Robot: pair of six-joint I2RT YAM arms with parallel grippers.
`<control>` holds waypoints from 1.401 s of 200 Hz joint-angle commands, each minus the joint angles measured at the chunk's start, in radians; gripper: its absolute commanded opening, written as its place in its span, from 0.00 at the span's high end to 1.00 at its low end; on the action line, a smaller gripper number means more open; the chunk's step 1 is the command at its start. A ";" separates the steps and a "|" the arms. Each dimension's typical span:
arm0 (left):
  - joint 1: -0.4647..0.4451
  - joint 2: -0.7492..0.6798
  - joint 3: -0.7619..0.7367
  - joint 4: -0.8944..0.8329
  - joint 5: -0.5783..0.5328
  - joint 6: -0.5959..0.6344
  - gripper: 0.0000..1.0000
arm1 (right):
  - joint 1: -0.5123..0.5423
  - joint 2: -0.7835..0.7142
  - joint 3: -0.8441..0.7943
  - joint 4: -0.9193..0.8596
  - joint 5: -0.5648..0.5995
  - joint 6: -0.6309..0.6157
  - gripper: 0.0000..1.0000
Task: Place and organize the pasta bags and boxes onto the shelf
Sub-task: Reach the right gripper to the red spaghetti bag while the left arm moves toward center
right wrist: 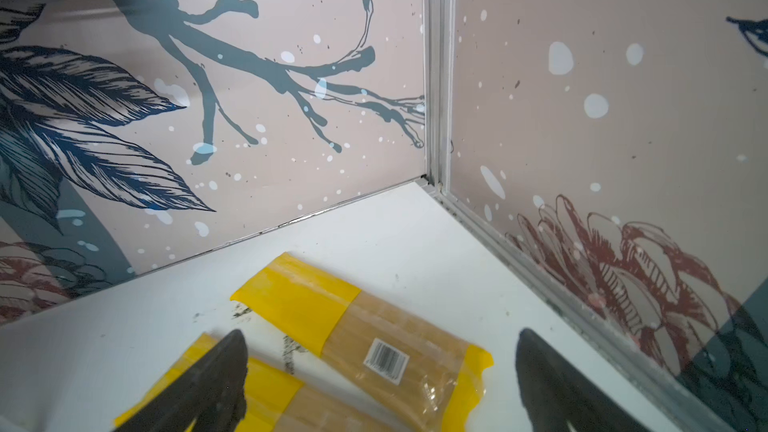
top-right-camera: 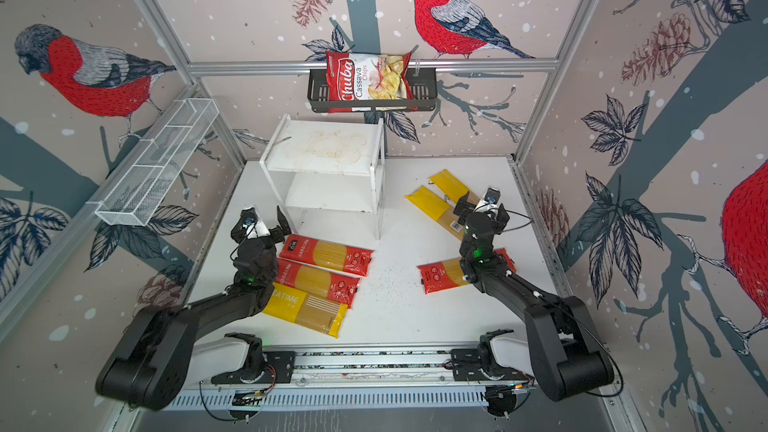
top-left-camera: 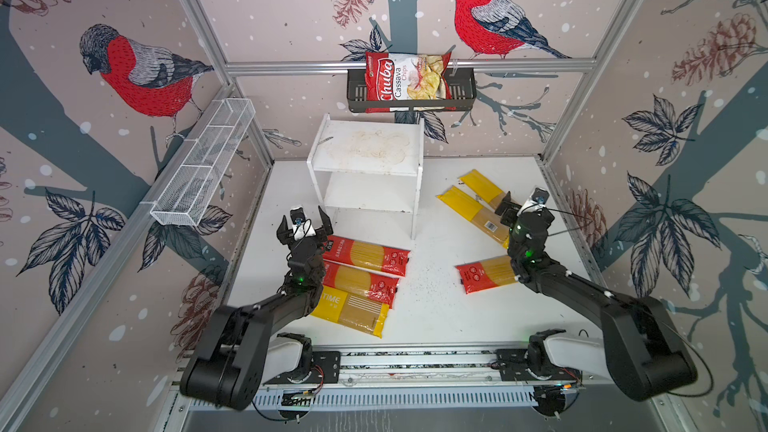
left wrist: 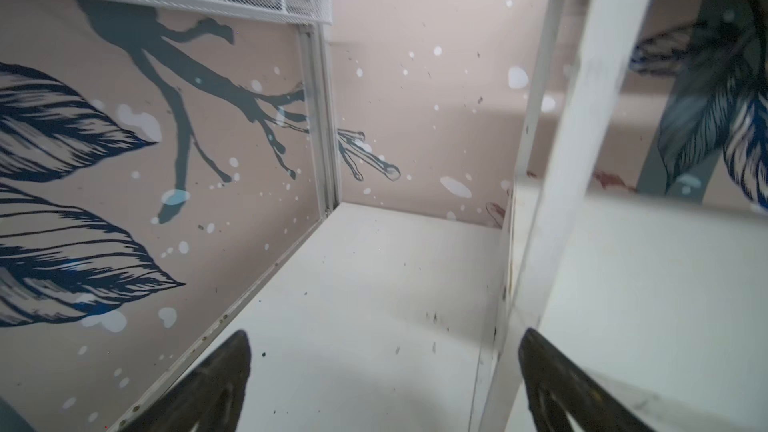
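**Six packets on the table, shelf bare**

Nearest me, front-left of the shelf (top-left-camera: pixel 365 147), a yellow packet (top-left-camera: pixel 353 311) and two red packets (top-left-camera: pixel 368 257) lie side by side. A lone red packet (top-left-camera: pixel 484 275) sits front-right, partly under my right arm. The left gripper (top-left-camera: pixel 304 224) hangs released beside the shelf's front-left leg. The right gripper (top-left-camera: pixel 525 207) is spread wide and empty over two yellow packets (top-left-camera: pixel 467 203) to the shelf's right. I'd pinch the barcode packet (right wrist: pixel 374 338) across its narrow width at mid-length, then lift level to limit sagging.

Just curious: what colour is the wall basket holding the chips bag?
The basket is black, clearest in a top view.
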 commanded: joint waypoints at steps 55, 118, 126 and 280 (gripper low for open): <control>0.027 -0.453 -0.075 -0.498 0.199 -0.707 0.09 | -0.008 -0.038 0.005 -0.408 -0.727 0.545 0.14; -0.287 -0.415 0.040 -0.782 0.200 -0.588 0.23 | 0.219 -0.253 -0.086 -0.924 -0.520 0.837 0.16; -0.393 -0.378 0.054 -0.782 0.138 -0.562 0.22 | 0.218 -0.296 -0.105 -0.957 -0.526 0.856 0.16; -0.873 0.209 0.278 -0.458 0.109 -0.439 0.23 | 0.128 -0.299 -0.357 -0.627 -0.739 1.050 0.48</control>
